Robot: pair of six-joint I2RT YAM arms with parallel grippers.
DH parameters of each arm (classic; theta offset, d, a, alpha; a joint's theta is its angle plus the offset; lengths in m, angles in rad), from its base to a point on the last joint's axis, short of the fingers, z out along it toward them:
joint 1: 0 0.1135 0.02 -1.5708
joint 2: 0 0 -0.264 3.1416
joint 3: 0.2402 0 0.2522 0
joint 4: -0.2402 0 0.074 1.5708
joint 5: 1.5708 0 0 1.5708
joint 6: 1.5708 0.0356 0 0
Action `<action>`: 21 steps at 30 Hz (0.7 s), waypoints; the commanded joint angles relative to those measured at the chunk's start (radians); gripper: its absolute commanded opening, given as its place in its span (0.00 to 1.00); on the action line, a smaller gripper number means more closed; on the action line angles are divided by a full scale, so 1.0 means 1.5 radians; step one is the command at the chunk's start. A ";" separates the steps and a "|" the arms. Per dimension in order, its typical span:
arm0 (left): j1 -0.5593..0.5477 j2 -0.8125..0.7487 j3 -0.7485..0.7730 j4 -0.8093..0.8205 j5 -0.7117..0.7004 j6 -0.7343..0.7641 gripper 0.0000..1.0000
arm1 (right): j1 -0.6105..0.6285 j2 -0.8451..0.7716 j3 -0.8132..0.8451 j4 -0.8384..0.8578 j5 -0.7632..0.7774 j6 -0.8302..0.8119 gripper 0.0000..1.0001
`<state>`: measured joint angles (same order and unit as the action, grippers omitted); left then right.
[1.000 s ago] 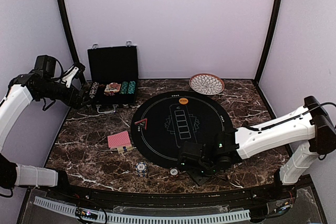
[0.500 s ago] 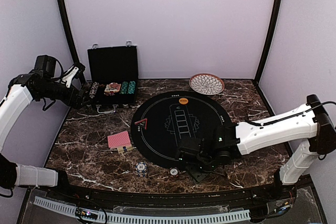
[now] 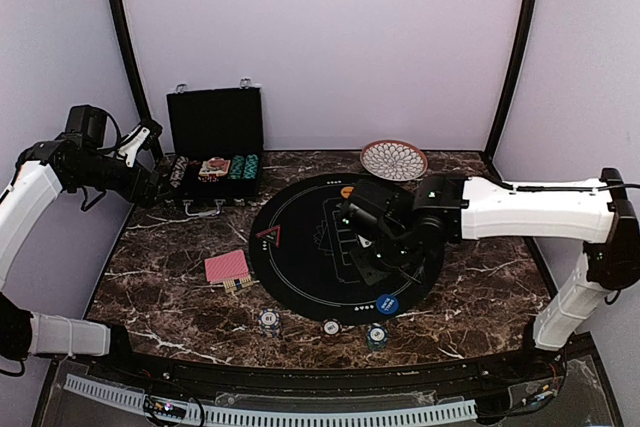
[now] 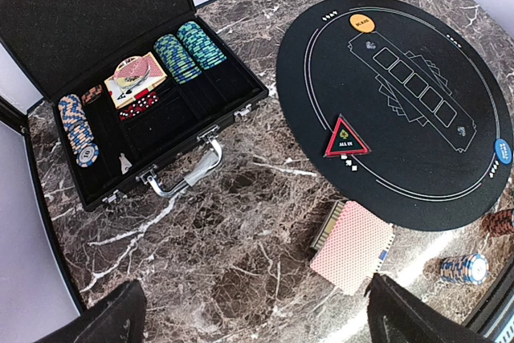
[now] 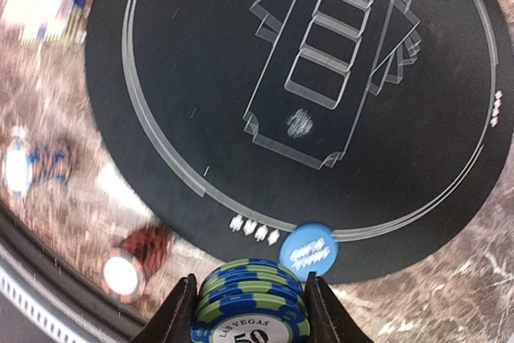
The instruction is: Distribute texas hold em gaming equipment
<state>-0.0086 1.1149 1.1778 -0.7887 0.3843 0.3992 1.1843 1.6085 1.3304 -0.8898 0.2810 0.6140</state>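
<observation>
– Between the fingers [image 5: 181, 311] of the right hand [image 5: 250, 315], low in the wrist view: is that short stack of green-and-blue striped poker chips [image 5: 250, 287] actually held?
– I judge so. Both fingers press its rim from opposite sides. It looms larger than the stacks lying on the brown marble desk [image 5: 450, 311], so the hand is clenched on it, lifted above the round black felt mat [image 3: 300, 277]. The small blue round marker button [image 5: 309, 248] shows just behind it in that view.
– And the left hand [image 4: 261, 315]?
– Spread wide, nothing in it, off to the left of the black hinged case [image 4: 96, 14].
– How will the stack handle?
– Probably dense for its size and rigid chip by chip, yet it is only loose discs. Smooth faces slide, so a tilt or jolt could shear it and spill the lower chips. The rim is the place to grip, low enough that every chip is pinched, with the stack kept upright.
– Other chips?
– A like-coloured stack [image 3: 376, 335] stands on the desk at the near edge, just beside the blue button.
</observation>
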 commanded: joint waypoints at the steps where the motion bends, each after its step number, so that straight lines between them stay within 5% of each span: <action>1: 0.004 -0.013 0.017 -0.015 0.010 -0.001 0.99 | -0.046 0.046 0.055 0.007 0.022 -0.038 0.00; 21: 0.004 -0.021 0.020 -0.024 0.020 0.007 0.99 | -0.341 0.330 0.314 0.126 -0.020 -0.156 0.00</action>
<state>-0.0086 1.1118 1.1778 -0.8028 0.3954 0.4000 0.7124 2.0117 1.6844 -0.7532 0.2737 0.4240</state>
